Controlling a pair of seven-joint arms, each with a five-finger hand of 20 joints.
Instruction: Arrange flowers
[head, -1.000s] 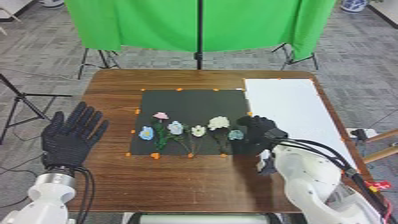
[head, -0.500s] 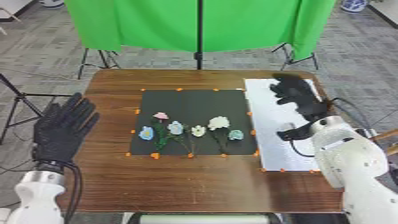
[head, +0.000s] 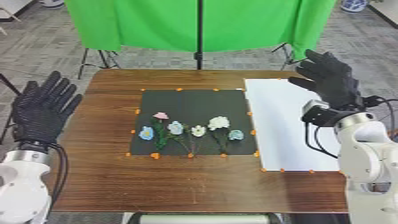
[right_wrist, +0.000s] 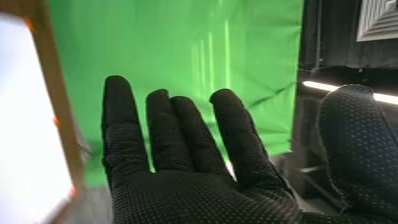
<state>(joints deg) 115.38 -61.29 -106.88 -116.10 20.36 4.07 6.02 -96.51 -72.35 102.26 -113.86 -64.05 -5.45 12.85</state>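
In the head view, several crocheted flowers lie in a row on the black mat (head: 178, 102): a pink one (head: 161, 115), a blue one (head: 147, 133), a pale blue one (head: 176, 128), a cream one (head: 198, 131), a white one (head: 218, 123) and a teal one (head: 235, 135). My right hand (head: 333, 82) is open, raised over the far right table edge, apart from the flowers. My left hand (head: 40, 117) is open beyond the table's left edge. In the right wrist view my right hand (right_wrist: 200, 197) has straight fingers and holds nothing.
A white sheet (head: 289, 120) lies right of the mat on the brown table (head: 178, 187). Orange markers dot the edges of mat and sheet. A green cloth (head: 151, 25) on a stand hangs behind the table.
My right hand has moved from beside the teal flower across the white sheet, outward and up to the far right. My left hand has shifted outward and a little away. The flowers look unmoved.
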